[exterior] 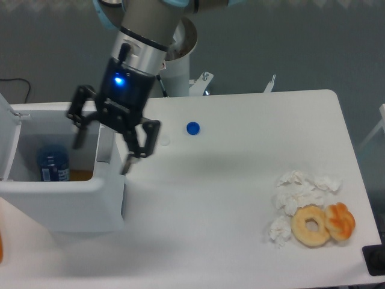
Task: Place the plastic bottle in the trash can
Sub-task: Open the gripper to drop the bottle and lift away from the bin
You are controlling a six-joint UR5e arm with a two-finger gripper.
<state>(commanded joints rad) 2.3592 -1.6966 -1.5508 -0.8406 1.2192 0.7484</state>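
One blue cap [192, 127] on table [240, 198], doughnuts [311, 225], crumpled tissues [298, 189] far right.

White table [240, 198], as I see it from the fixed camera.

On its left end sits the trash can [66, 201], a white boxy bin. Near the back edge I can make out a small blue cap [192, 127], with a faint clear round thing [164, 141] just left of it. At the right front lie crumpled white tissues [298, 189], touching a plain doughnut [311, 225], and an orange pastry [340, 220] beside that.
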